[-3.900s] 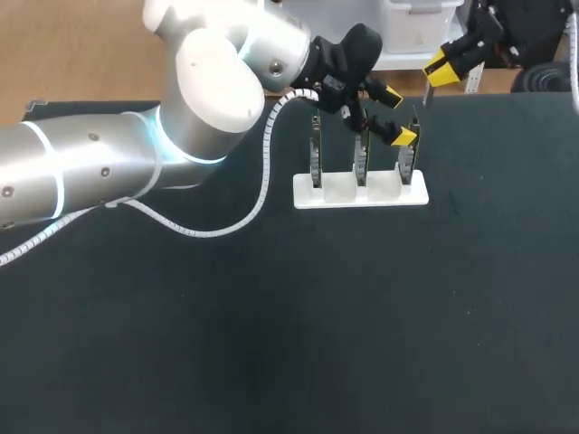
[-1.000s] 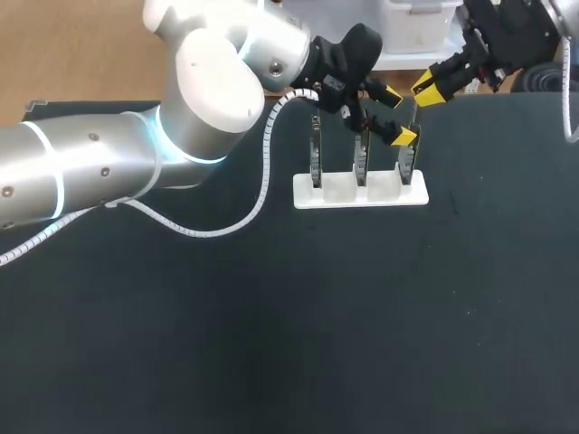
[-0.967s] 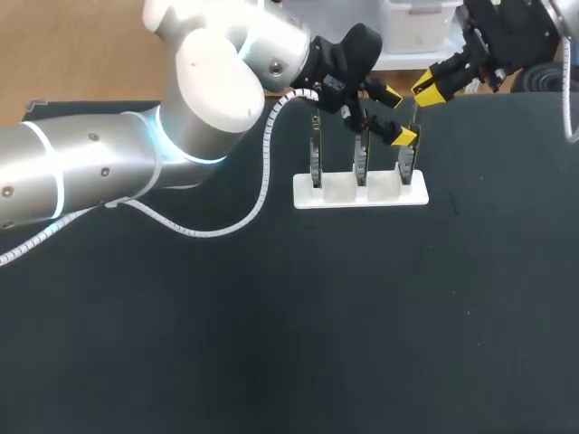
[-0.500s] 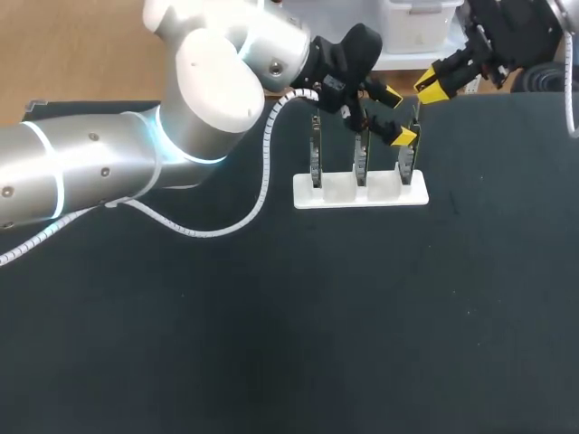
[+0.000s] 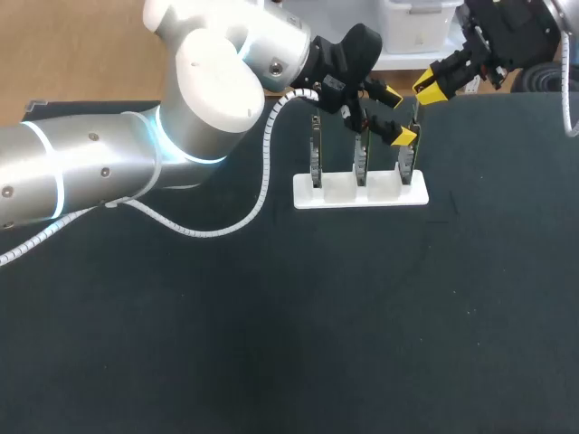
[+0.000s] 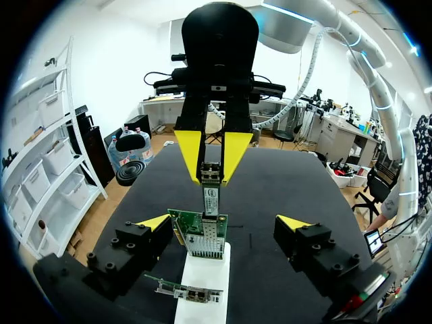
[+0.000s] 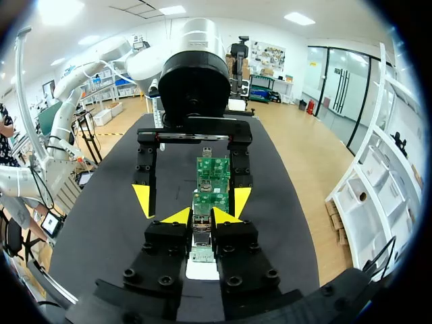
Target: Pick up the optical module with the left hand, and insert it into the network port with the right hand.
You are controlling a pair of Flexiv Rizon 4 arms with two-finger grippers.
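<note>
A black table (image 5: 271, 344) fills the head view. The left arm (image 5: 109, 172) lies across its far left part, a white spiral cable (image 5: 262, 194) looping off it down to the tabletop. The right arm (image 5: 516, 27) comes in at the far right corner.

A white holder (image 5: 360, 192) sits towards the table's far edge with three circuit boards standing upright in a row in it. The end one on the right arm's side is a green network card (image 5: 408, 158).

The left gripper (image 5: 396, 116) is at this card with its fingers spread wide apart – in the left wrist view they stand on either side of the card (image 6: 200, 233), one tip right beside its edge, the other well clear of it.

The right gripper (image 5: 432, 84) hangs above the same card, beyond the left gripper. Its yellow tips are clamped from two sides on the optical module (image 6: 211, 197), a slim silver bar that points straight down from between them. The module's lower end is at the card's upper edge, over the metal port (image 6: 202, 244) – whether the two touch cannot be told. In the right wrist view the module (image 7: 201, 236) sits pinched between that gripper's own fingertips (image 7: 226, 214), with the green card (image 7: 212, 179) directly ahead and the left gripper's open tips flanking it.
</note>
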